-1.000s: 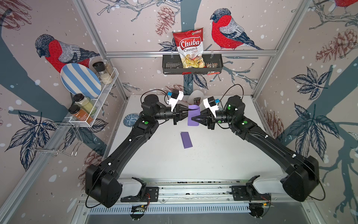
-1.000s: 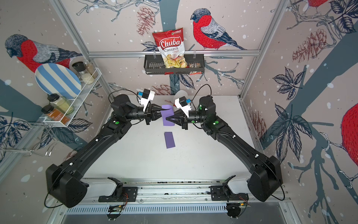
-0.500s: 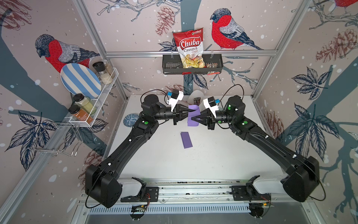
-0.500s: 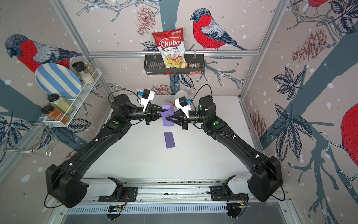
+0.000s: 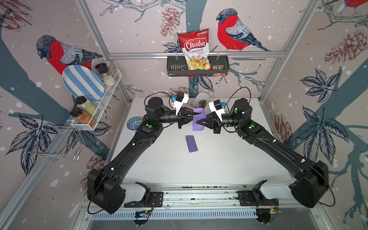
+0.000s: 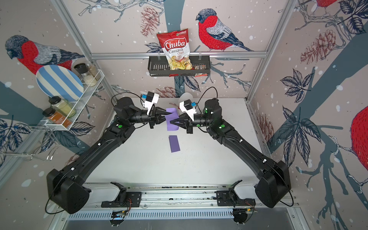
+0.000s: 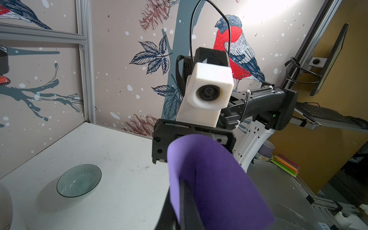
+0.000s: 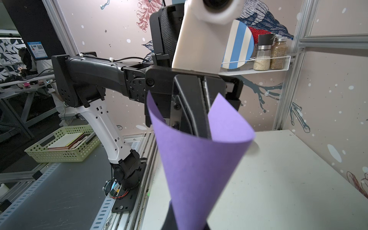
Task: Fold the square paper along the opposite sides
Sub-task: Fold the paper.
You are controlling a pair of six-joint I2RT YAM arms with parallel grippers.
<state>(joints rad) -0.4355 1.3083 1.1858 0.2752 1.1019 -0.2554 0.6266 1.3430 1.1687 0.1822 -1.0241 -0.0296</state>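
Note:
A purple square paper (image 5: 197, 127) (image 6: 172, 127) hangs curled in the air over the back middle of the table, between my two grippers. My left gripper (image 5: 196, 114) (image 6: 170, 113) is shut on its far upper edge. My right gripper (image 5: 197, 121) (image 6: 171, 121) faces it from the other side and is shut on the paper lower down. In the left wrist view the paper (image 7: 219, 179) bulges over my dark fingers (image 7: 187, 201). In the right wrist view it (image 8: 199, 169) opens like a cone from my jaws toward the left gripper (image 8: 203, 129).
A folded purple strip (image 5: 191, 143) lies flat on the white table (image 5: 219, 163) in front of the grippers. A blue patterned bowl (image 5: 134, 122) sits at the back left, a white cup (image 5: 201, 99) behind the grippers. A wire rack (image 5: 99, 103) and a black basket (image 5: 175, 66) hang on the walls.
My right gripper's jaws have closed on the paper. Both arms have stayed nearly in place, and the paper stays curled between them.

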